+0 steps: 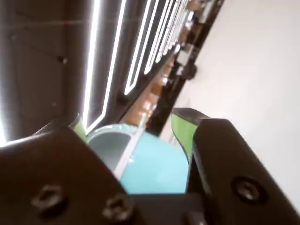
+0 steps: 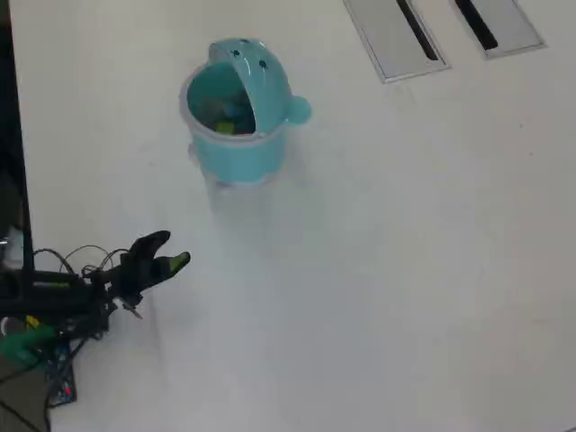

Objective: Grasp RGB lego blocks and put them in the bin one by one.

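The teal bin (image 2: 241,158) stands upright on the white table at the upper left of the overhead view, its domed hood at the back. Inside its mouth lie a yellow-green block (image 2: 223,129) and a light blue block (image 2: 239,114); no red block shows. My gripper (image 2: 173,249) hovers well below and left of the bin, near the table's left edge, pointing toward it. In the wrist view the gripper (image 1: 131,119) is open, its green-padded fingers (image 1: 181,132) spread wide with nothing between them, and the bin (image 1: 159,164) shows in the gap.
Two grey slotted panels (image 2: 394,38) (image 2: 498,22) are set into the table at the top right. The arm's base and loose cables (image 2: 72,263) sit at the left edge. The white tabletop (image 2: 378,270) stretches to the right.
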